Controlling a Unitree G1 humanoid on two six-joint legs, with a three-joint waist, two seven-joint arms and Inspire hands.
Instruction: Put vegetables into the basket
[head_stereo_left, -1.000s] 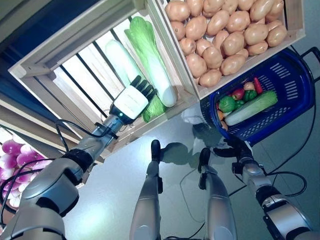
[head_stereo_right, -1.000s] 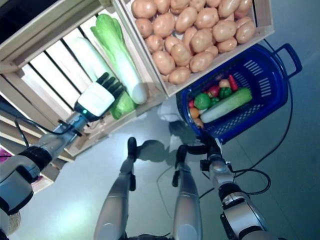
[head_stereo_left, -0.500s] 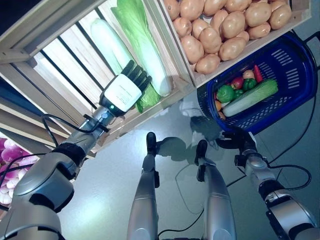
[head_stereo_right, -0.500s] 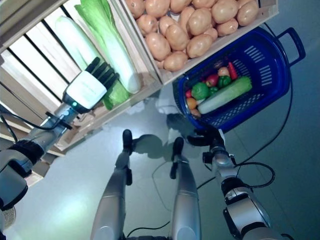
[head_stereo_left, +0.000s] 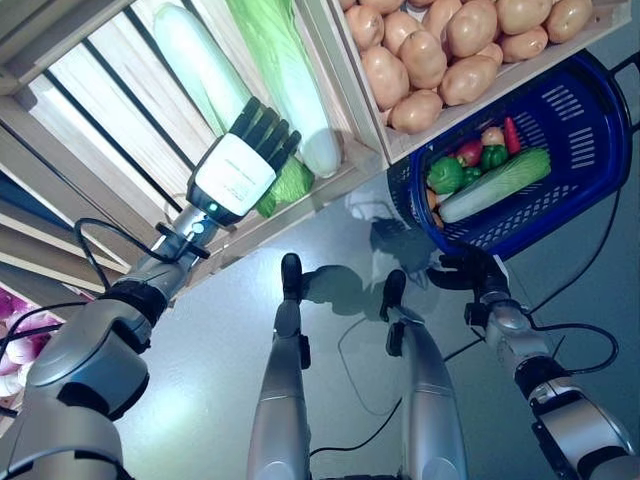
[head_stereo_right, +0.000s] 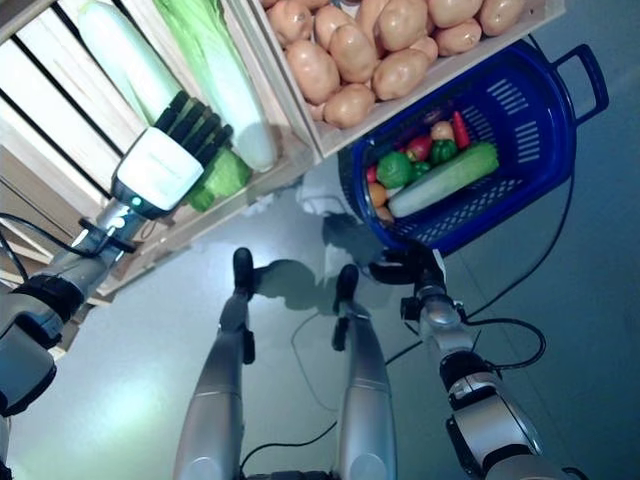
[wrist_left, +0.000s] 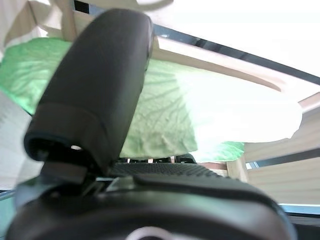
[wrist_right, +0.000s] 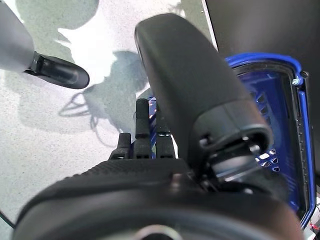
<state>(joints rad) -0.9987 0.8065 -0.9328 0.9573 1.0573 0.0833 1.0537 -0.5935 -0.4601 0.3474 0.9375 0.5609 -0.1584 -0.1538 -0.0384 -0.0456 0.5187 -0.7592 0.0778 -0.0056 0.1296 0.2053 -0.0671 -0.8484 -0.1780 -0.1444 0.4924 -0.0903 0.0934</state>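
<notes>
A pale grey floor (head_stereo_left: 200, 380) runs under slatted wooden crates: one crate (head_stereo_left: 110, 130) holds two long cabbages, and the next crate (head_stereo_left: 400, 145) is heaped with potatoes (head_stereo_left: 440, 50). No writing can be read. The left hand (head_stereo_left: 235, 170) reaches into the first crate with its fingers straight, lying over one cabbage's green leaf end. The right hand (head_stereo_left: 465, 275) is open beside the rim of the blue basket (head_stereo_left: 560, 130), not gripping it. In the basket lie another cabbage (head_stereo_left: 495, 185), a green pepper (head_stereo_left: 443, 175) and small red and orange vegetables.
</notes>
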